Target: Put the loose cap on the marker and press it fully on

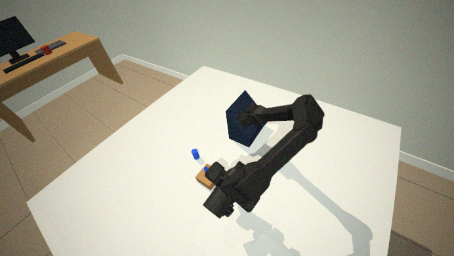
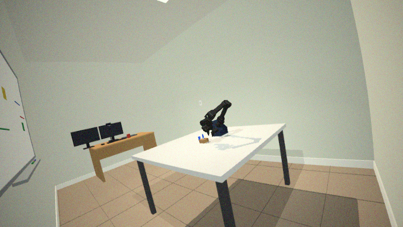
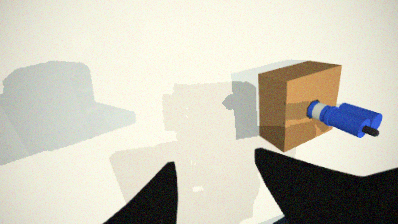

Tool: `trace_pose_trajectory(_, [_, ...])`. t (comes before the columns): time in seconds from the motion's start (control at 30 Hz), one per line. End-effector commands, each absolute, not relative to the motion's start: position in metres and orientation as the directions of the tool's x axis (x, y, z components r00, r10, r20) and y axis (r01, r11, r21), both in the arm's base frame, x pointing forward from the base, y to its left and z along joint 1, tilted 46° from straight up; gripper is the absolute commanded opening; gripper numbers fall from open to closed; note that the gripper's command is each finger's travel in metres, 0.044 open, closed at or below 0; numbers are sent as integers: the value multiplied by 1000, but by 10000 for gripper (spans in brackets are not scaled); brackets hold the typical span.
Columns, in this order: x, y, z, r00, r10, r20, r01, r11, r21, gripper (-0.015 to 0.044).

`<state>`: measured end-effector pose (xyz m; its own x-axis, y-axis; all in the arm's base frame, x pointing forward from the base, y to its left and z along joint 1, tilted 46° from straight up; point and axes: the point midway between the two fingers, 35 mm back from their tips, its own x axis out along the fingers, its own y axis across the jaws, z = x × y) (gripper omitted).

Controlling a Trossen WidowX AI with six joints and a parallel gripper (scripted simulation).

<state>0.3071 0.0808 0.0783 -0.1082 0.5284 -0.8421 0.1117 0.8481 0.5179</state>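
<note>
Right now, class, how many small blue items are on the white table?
2. The cap stands loose on the table; the marker stands in the holder block, beside it. Others may be hidden under the arm.

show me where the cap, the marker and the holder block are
cap (image 1: 195, 153), top view, on its blue side
marker (image 3: 347, 118), wrist view, on the blue barrel
holder block (image 3: 285, 107), wrist view, on its shaded side face

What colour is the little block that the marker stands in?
The holder block is light orange-brown, like wood. The wrist view shows it best.
</note>
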Motion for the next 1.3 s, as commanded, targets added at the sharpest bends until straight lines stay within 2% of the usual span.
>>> trace_pose_trajectory(0.0, [308, 23, 40, -101, 550, -829, 162, 831, 532, 241])
trace_pose_trajectory(0.2, [289, -49, -9, -70, 606, -792, 224, 783, 580, 241])
trace_pose_trajectory(0.5, [221, -123, -73, 44, 707, -706, 286, 668, 687, 241])
trace_pose_trajectory(1.27, [221, -87, -112, 48, 710, -703, 286, 664, 691, 241])
